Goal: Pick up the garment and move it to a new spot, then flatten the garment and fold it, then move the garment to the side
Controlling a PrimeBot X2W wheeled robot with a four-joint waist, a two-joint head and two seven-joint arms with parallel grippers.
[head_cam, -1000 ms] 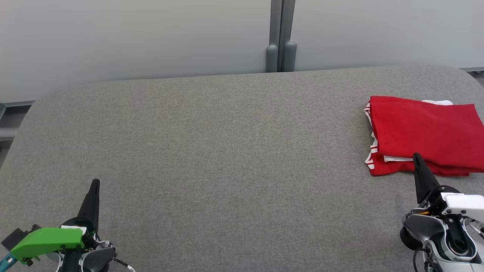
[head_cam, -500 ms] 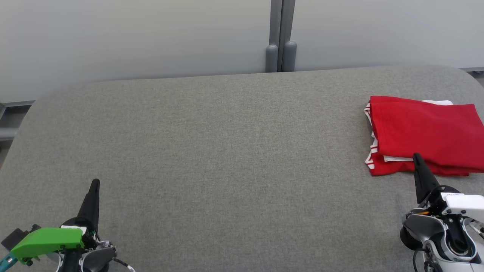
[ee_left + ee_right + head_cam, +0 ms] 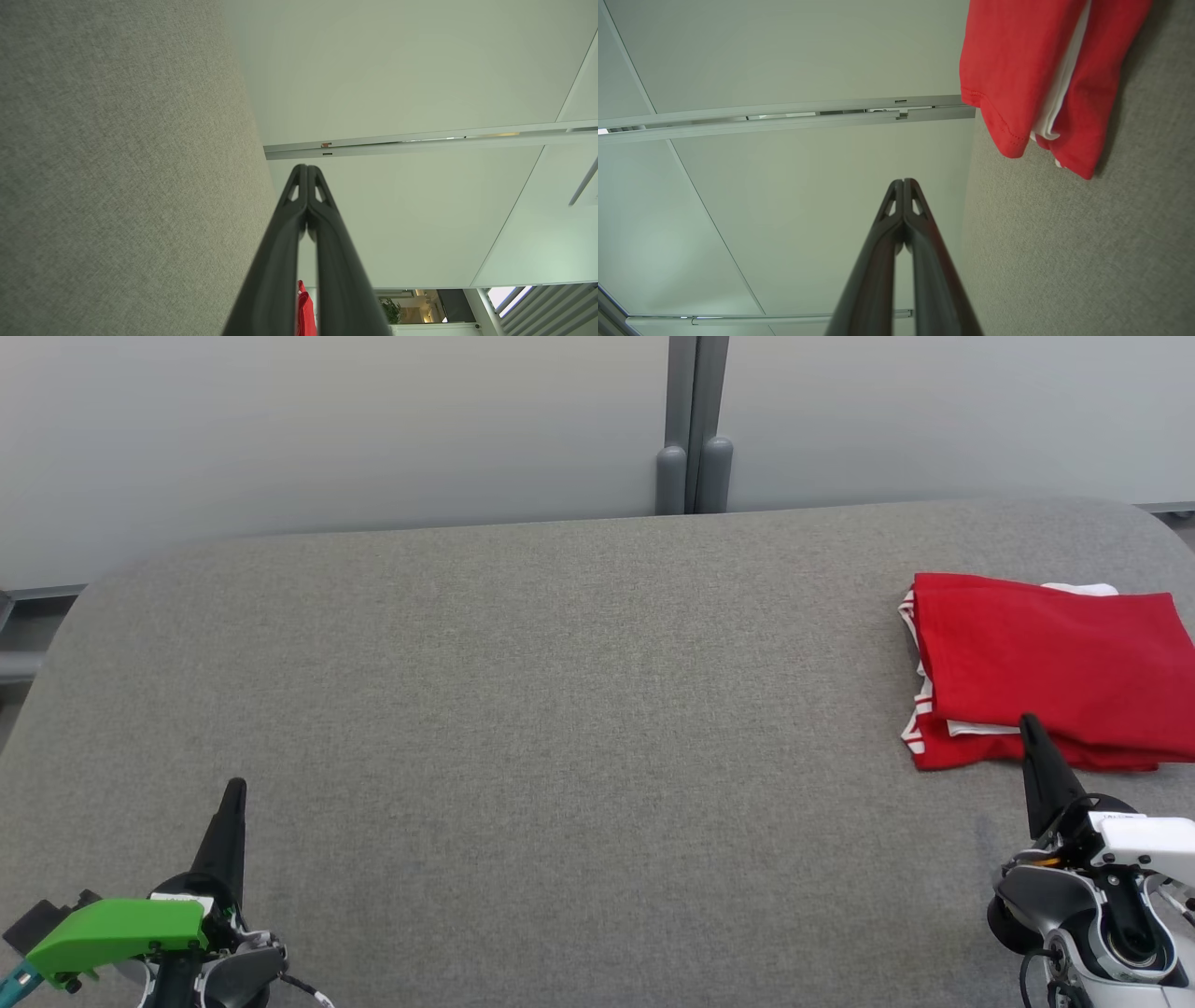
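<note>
Left pincer (image 3: 235,788) sits at the near left, fingers pressed tight together, nothing between them, pointing out over the grey table (image 3: 560,663). Right pincer (image 3: 1028,721) at the near right is closed and empty too. From the head its tip meets the near edge of the garment (image 3: 1046,653), but the right wrist view shows a gap. The garment — red, white trim — lies folded at the table's right side. Beyond it stands a pale wall (image 3: 327,429).
</note>
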